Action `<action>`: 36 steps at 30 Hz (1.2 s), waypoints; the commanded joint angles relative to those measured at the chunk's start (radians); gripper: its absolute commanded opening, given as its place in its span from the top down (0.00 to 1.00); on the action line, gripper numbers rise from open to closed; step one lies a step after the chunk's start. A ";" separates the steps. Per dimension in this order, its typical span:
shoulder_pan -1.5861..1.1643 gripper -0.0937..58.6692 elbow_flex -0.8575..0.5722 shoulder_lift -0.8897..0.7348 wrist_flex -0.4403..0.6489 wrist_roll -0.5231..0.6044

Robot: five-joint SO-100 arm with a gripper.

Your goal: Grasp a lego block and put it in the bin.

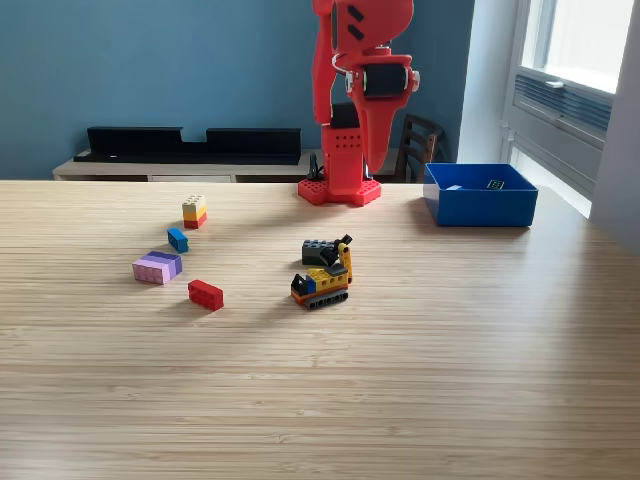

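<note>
The red arm (355, 100) stood folded upright on its base at twelve o'clock on the wooden table (400, 400), and its gripper hung down by the base with nothing to be seen in its jaws, though I could not tell whether they were wide or narrow. Nothing was near the blocks; by my reading, no grasp was under way.

The bin (480, 205) sat at about two o'clock from the table's middle, near the far edge on the exterior view's right. One or two small pieces seemed to lie inside it, too small to name, so some of the job may have been done.

Plenty was left. At ten o'clock stood a stacked block (194, 210) of cream, yellow and red; just below it a small blue block (178, 240); then a purple-and-pink block (158, 267) and a red block (205, 294) at around nine. Dead centre sat a little yellow digger model (322, 283) with a dark block (318, 251) right behind it, touching or nearly so.

The path from blocks to bin looked open, though the digger lay between the cluster on the exterior view's left and the bin and might need clearing overhead.
</note>
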 commanded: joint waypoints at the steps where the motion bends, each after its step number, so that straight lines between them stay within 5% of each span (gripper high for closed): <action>1: 0.006 1.00 -0.048 0.011 -0.017 -0.008; 25: 0.032 1.00 -0.023 0.011 -0.049 0.008; 36: 0.276 1.00 0.123 0.009 -0.232 -0.044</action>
